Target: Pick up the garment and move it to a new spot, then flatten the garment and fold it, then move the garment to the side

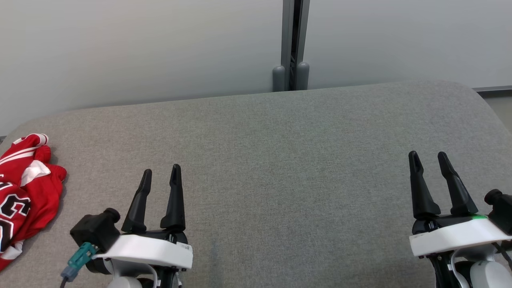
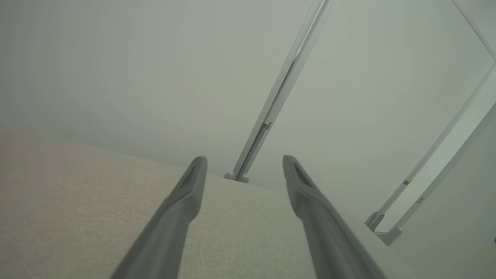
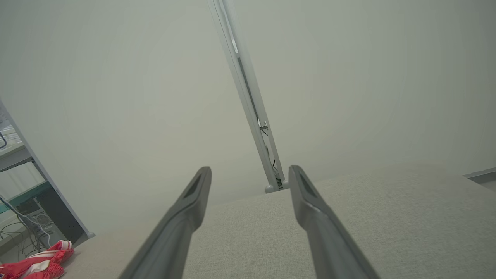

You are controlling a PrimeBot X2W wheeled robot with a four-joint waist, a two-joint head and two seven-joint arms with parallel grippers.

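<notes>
left hand right of garment; apart

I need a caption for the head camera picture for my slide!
Both open grippers, left gripper and right gripper, wait above the grey table while the crumpled red jersey lies at its left edge.

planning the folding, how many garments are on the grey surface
1. A red and white garment lies crumpled at the far left of the grey surface, left of the left hand. It runs off the picture, so more may be hidden.
</notes>
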